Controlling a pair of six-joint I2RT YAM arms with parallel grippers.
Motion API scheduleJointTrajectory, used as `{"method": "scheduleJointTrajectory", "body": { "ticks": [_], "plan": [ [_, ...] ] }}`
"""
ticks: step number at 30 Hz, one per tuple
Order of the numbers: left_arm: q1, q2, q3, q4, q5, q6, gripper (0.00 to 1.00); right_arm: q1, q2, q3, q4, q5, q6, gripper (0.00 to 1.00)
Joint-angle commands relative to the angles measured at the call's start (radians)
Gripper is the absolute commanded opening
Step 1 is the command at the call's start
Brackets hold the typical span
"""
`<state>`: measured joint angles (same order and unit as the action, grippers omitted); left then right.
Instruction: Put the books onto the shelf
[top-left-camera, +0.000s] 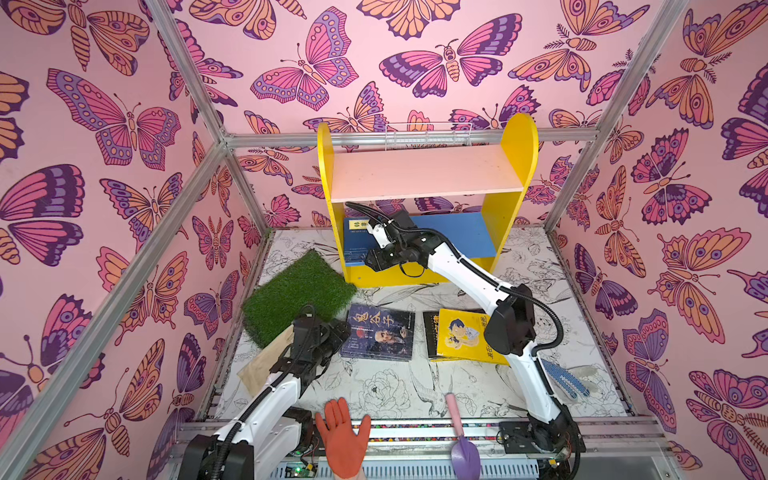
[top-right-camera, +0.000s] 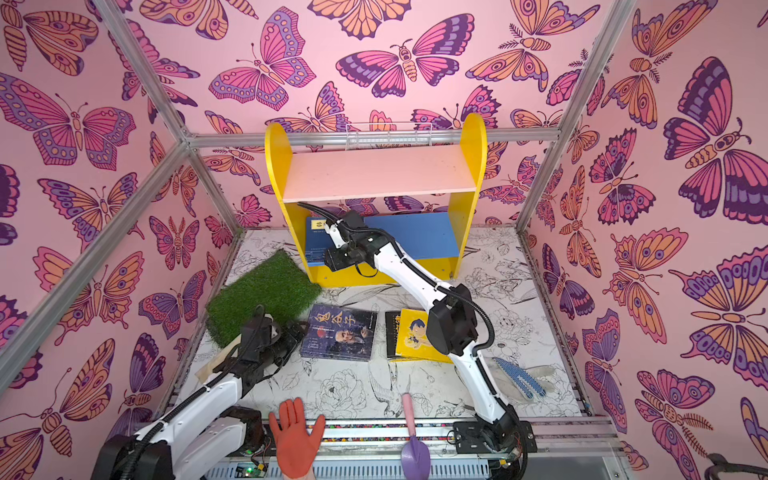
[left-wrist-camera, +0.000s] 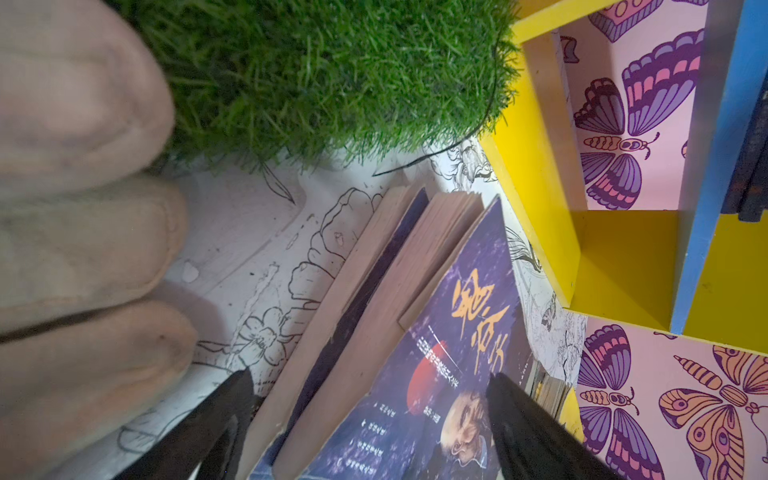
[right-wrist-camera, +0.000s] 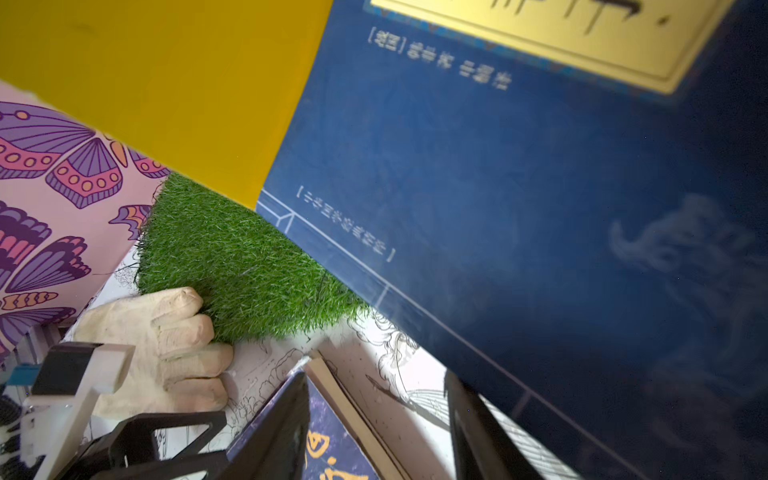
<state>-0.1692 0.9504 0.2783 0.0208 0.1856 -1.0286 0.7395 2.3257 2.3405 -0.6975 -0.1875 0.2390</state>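
Books (top-left-camera: 355, 245) in navy covers lay at the left end of the shelf's (top-left-camera: 519, 141) lower board, the right gripper (right-wrist-camera: 378, 376) half open and empty beside them. On the table (top-left-camera: 395, 386), near its middle, the left gripper (left-wrist-camera: 370, 376) gaped wide around the portrait books (top-left-camera: 378, 332); the yellow book (top-left-camera: 461, 336) waited too.

on the shelf (top-left-camera: 517, 166) we find the pink upper board (top-left-camera: 424, 174) bare end to end, open from the front. on the blue lower board (top-left-camera: 461, 235), navy books (top-left-camera: 353, 247) and the right arm (top-left-camera: 469, 270) take the left end; its right half is free. the grass mat (top-left-camera: 297, 291) sits just beside the left panel. a bare strip of table (top-left-camera: 399, 297) separates shelf from the portrait books (top-left-camera: 378, 332).
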Motion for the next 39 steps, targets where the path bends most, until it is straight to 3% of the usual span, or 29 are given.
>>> {"method": "scheduleJointTrajectory", "body": {
  "ticks": [1,7,13,18,25,29,34,39],
  "plan": [
    [0.006,-0.012,0.004,-0.027,0.002,0.021,0.90,0.001,0.028,0.060,-0.031,-0.021,0.006,0.53],
    [0.006,-0.013,0.006,-0.029,0.003,0.027,0.90,0.003,-0.011,0.021,-0.011,-0.053,0.014,0.52],
    [0.006,-0.013,0.021,-0.048,-0.002,0.057,0.90,0.003,-0.194,-0.210,0.100,-0.051,0.002,0.52],
    [0.003,-0.007,0.032,-0.057,0.010,0.074,0.90,0.003,-0.436,-0.555,0.200,-0.045,-0.011,0.53],
    [-0.008,0.052,0.040,-0.059,0.027,0.128,0.89,0.007,-0.643,-1.071,0.324,-0.222,0.123,0.54],
    [-0.014,0.129,0.108,-0.075,0.054,0.177,0.87,0.008,-0.629,-1.225,0.365,-0.312,0.194,0.54],
    [-0.027,0.195,0.146,-0.089,0.073,0.215,0.83,-0.008,-0.508,-1.177,0.206,-0.302,0.137,0.54],
    [-0.042,0.244,0.176,-0.104,0.077,0.242,0.73,-0.035,-0.421,-1.163,0.227,-0.372,0.166,0.53]
  ]
}}
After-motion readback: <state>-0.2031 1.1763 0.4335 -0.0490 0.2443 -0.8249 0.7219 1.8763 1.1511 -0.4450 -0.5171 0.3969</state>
